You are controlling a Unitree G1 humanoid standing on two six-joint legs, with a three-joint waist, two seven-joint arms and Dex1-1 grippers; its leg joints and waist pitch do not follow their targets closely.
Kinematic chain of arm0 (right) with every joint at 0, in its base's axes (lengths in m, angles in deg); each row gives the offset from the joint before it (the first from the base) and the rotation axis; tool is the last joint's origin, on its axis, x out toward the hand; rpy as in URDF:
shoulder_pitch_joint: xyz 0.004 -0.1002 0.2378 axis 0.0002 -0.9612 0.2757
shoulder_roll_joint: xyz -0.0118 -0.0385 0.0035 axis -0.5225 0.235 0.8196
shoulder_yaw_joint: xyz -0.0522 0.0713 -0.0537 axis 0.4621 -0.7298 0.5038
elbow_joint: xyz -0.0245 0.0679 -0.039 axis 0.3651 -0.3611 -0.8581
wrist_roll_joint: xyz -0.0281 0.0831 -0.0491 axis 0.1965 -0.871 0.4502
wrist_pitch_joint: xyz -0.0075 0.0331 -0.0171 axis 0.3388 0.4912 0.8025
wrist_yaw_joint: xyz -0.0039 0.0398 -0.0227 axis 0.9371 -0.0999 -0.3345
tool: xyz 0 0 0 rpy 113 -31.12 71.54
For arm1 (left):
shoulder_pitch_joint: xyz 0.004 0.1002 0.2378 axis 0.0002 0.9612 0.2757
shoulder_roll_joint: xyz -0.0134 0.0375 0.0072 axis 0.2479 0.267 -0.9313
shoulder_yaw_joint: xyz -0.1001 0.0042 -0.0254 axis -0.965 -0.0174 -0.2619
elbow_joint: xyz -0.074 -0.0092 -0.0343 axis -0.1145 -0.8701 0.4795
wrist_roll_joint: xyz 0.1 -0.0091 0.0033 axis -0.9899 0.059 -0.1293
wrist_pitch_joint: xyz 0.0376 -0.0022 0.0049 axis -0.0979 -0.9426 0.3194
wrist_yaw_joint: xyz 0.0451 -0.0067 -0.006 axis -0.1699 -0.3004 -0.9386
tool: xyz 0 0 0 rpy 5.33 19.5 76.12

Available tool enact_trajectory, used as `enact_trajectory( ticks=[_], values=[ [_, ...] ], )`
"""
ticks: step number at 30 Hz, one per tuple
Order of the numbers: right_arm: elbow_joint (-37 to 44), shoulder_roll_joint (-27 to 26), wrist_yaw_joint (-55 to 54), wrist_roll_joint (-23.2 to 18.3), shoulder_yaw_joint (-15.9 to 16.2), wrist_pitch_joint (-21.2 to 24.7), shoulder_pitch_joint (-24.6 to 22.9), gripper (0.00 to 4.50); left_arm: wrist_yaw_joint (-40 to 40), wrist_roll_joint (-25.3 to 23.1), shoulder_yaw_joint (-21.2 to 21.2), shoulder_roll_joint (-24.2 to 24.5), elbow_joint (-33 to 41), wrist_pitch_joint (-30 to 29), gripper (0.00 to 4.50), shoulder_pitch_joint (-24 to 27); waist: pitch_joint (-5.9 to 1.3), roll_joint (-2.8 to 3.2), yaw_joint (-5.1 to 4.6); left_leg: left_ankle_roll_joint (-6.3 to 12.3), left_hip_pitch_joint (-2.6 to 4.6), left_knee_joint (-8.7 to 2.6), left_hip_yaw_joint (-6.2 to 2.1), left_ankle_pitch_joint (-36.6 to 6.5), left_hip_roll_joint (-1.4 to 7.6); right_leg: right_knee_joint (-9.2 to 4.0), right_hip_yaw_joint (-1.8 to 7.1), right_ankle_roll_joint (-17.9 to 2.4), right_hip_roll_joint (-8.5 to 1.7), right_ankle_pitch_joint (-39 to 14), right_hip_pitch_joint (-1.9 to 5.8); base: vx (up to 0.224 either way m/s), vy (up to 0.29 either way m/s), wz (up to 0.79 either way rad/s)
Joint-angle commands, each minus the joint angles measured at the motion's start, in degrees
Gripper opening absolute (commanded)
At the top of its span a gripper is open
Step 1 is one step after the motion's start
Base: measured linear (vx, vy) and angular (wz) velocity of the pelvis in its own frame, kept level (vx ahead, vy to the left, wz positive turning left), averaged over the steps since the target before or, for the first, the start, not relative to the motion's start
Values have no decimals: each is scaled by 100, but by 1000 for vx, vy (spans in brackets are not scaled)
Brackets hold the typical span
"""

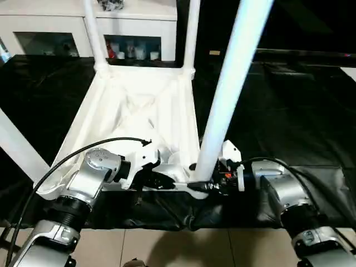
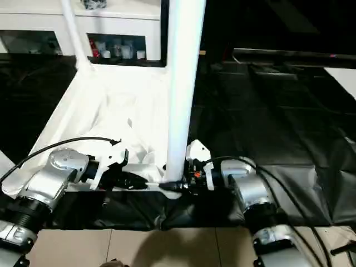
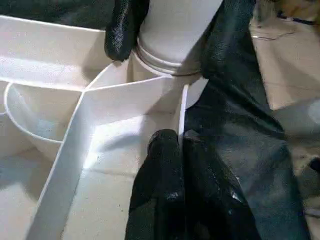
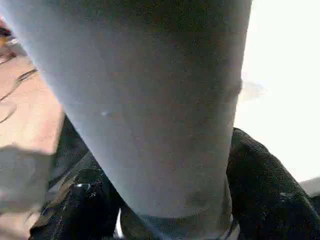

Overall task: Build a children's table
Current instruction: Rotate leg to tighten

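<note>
1. Silver forearms are seen nearest the camera, both reaching toward the near right corner of the table top (image 1: pixel 139 111), which lies upside down on a black cloth (image 1: pixel 289 111).
2. The table top is made of white plastic, rectangular, with a raised rim and thin ribs crossing its underside; its corner sockets are rounded.
3. The left gripper (image 3: pixel 177 137) is closed on the thin near rim of the table top, just beside that corner socket; one black finger lies inside the rim and one outside.
4. The right gripper (image 1: pixel 208 186) is clamped around the base of a leg (image 1: pixel 231 83), whose ringed end is seated in the corner socket (image 3: pixel 165 65).
5. The leg is a smooth, white, tapered tube, leaning slightly away from the table top as it rises; its upper end is cut off by the picture's edge.
6. Two more legs (image 1: pixel 95 33) stand in the far corner sockets, their tops also cut off.
7. Beyond the table top, a white cabinet (image 1: pixel 133 28) with glass doors is seen; the small things inside are too blurred to tell.
8. A black cable (image 1: pixel 72 158) loops over the left forearm.
</note>
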Motion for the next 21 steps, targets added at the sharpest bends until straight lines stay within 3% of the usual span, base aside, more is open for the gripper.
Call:
enact_trajectory(
  ticks=[1,3,6,13,14,17,18,21],
  values=[
    [-375,-636,-606,289,456,85,-105,254,-1081,58,-166,-523,167,-64,0,-79,-209,-30,-39,143,52,-385,-151,-1224,312,-521,315,-944,-587,-1686,182,0,0,0],
    [-718,-874,-1398,393,297,66,27,254,-1351,-32,-143,-649,251,-146,0,-25,-198,-48,-133,-20,38,-433,-199,-1404,303,-558,315,-792,-609,-2222,188,0,0,0],
    [-1043,-1220,-2286,423,87,178,208,254,-1700,-141,-96,-856,438,-336,0,52,-196,-55,-237,-68,65,-445,-212,-1570,301,-596,327,-696,-599,-2412,166,0,0,0],
    [-1329,-1696,-3341,568,-11,70,400,254,-2124,-249,-4,-1179,579,-451,0,59,-230,-51,-277,54,76,-407,-162,-1289,276,-529,358,-909,-564,-1546,171,0,0,0],
    [-1321,-1743,-3323,586,16,-8,399,309,-2142,-258,11,-1206,589,-450,0,49,-232,-52,-268,95,76,-400,-151,-1227,271,-522,360,-926,-557,-1420,175,0,0,0],
    [-1333,-1777,-3173,492,-41,-120,411,323,-2108,-266,45,-1201,585,-428,0,2,-243,-8,-269,142,60,-391,-143,-1071,263,-497,352,-980,-538,-1091,194,0,0,0],
    [-1285,-1738,-3051,444,-54,-102,396,351,-2064,-243,49,-1180,568,-406,0,-11,-245,-16,-274,168,52,-394,-147,-1047,265,-483,348,-1004,-532,-987,209,0,0,0],
    [-1159,-1507,-2771,567,108,-315,340,365,-1830,-176,56,-1070,535,-279,0,-22,-234,17,-277,159,61,-402,-148,-1175,272,-503,344,-1015,-530,-1090,198,0,0,0]
  ],
)
